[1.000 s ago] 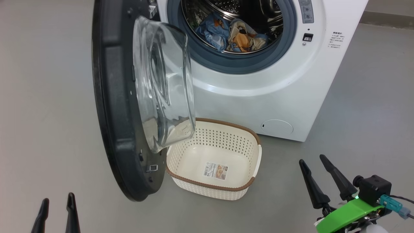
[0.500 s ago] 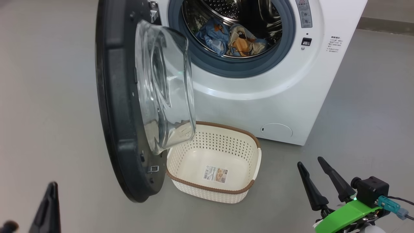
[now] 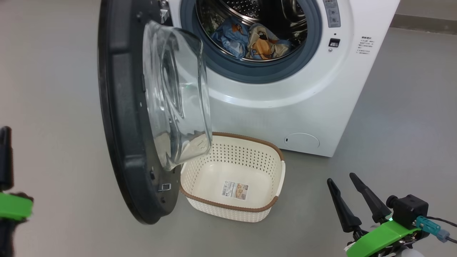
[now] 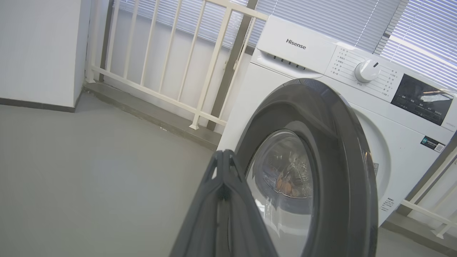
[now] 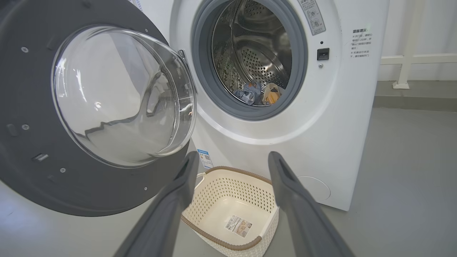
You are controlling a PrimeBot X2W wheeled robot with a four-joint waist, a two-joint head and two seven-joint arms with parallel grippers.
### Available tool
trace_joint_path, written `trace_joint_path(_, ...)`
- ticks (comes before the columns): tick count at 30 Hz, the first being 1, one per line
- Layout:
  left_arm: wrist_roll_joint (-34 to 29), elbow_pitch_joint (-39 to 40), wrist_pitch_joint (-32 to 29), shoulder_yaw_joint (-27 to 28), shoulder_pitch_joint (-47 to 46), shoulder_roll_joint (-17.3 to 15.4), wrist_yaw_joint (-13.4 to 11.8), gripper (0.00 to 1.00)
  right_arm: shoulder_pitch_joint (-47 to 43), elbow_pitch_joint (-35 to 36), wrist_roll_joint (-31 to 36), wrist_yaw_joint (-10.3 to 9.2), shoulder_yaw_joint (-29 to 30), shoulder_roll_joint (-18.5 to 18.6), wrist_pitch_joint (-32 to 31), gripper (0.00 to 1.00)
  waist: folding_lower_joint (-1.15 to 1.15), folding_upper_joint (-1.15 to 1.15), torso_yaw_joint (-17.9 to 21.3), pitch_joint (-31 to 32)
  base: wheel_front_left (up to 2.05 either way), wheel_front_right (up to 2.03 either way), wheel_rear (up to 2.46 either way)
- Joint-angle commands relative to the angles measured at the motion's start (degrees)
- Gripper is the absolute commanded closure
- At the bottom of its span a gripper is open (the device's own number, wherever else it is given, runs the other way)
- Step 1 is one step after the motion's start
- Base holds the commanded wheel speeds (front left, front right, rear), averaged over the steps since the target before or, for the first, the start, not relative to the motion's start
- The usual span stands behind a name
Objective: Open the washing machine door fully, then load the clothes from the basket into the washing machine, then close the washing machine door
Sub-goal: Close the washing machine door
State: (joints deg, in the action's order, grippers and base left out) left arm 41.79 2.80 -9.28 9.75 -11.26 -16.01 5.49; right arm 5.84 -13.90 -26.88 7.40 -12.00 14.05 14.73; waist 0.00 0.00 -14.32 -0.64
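Clothes (image 3: 250, 41) loaded, basket (image 3: 246, 137) bare: we have just pinched our left gripper (image 3: 5, 142) shut at frame left, right gripper (image 3: 342, 180) agape, likely to push the washing machine door (image 3: 121, 117) closed.

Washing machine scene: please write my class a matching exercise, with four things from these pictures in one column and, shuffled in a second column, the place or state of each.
Things
1. clothes
2. basket
3. washing machine door
4. left pincer

Places or states
A. on the floor, no garments in it
B. swung open
C. lying in the drum
D. shut, holding nothing

Pairs: 1-C, 2-A, 3-B, 4-D
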Motion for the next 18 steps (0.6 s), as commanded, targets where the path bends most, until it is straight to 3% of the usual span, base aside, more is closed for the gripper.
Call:
trace_joint_path(1,3.0,0.3,-1.9,3.0,-4.0,-1.5,-0.9,1.00,0.7,1.3,-0.4,0.09,-0.8,0.3,0.3,0.00,0.00,0.00,0.5,0.0,0.00,0.00,0.00)
trace_joint_path(10,13.6,-5.2,-11.8,4.7,-10.5,-1.5,-3.5,1.00,0.7,1.1,-0.5,0.09,-0.6,0.4,0.3,0.00,0.00,0.00,1.7,0.2,0.00,0.00,0.00)
trace_joint_path(18,26.5,-9.3,-21.8,8.2,-16.3,1.9,-11.6,1.00,0.4,0.9,-0.6,0.09,-0.5,0.5,0.3,0.00,0.00,0.00,2.7,0.9,0.00,0.00,0.00)
